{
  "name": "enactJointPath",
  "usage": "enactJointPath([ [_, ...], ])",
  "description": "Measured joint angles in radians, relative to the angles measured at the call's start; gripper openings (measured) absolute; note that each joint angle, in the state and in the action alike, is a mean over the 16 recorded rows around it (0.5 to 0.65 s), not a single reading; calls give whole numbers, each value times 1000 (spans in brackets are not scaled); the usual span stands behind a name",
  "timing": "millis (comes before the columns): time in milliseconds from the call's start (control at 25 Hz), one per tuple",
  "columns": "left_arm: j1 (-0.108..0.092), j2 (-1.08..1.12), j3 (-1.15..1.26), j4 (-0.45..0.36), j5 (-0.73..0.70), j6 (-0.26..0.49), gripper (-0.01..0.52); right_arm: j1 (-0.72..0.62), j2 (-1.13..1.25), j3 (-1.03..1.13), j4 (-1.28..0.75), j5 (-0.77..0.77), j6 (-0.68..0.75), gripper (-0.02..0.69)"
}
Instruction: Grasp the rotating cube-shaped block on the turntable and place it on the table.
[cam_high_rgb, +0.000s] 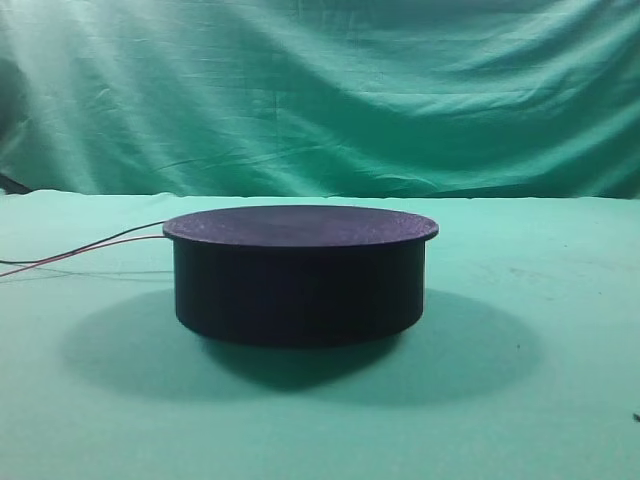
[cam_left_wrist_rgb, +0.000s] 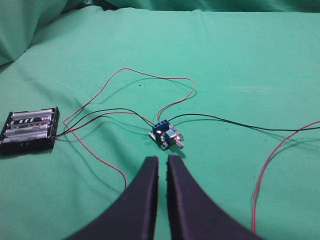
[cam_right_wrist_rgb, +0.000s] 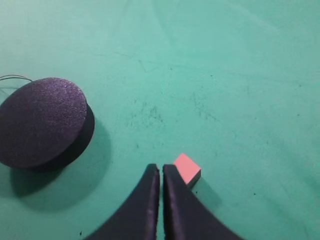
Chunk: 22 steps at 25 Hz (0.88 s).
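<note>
Green cloth covers the table (cam_high_rgb: 540, 400) and hangs in folds as the backdrop (cam_high_rgb: 320, 90) behind it. From my remote station, the high view gives me the turntable (cam_high_rgb: 300, 275), a low black cylinder with a flat round top, sitting mid-table with thin red and black wires (cam_high_rgb: 80, 250) trailing off its left side. Its top is bare.

Through the right wrist camera I see the cube-shaped block (cam_right_wrist_rgb: 187, 169), pinkish-tan, lying on the cloth well apart from the turntable (cam_right_wrist_rgb: 44, 122). The block sits just beside the outer edge of the right gripper (cam_right_wrist_rgb: 161, 172), whose two dark fingers are pressed nearly together with only a sliver between the tips and nothing clamped in them. Whether the near finger touches the block I cannot tell.

The left wrist camera shows the left gripper (cam_left_wrist_rgb: 161, 162) above the cloth, its fingers likewise drawn close with a narrow slit between them, holding nothing. Ahead of it lie a small blue circuit board (cam_left_wrist_rgb: 166, 136) and, farther left, a black battery holder (cam_left_wrist_rgb: 30, 130), joined by looping red and black leads.
</note>
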Motion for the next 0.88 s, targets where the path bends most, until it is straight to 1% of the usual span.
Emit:
enactJointPath([
  [200, 0, 0, 0, 0, 0, 0, 0, -54, -142, 132, -36, -107, -1, 0],
  [480, 0, 0, 0, 0, 0, 0, 0, -129, -375, 350, -22, -235, -1, 0],
  [680, 0, 0, 0, 0, 0, 0, 0, -150, -475, 444, -2, -271, -1, 0],
  [880, 0, 0, 0, 0, 0, 0, 0, -152, -509, 480, 10, -278, -1, 0],
])
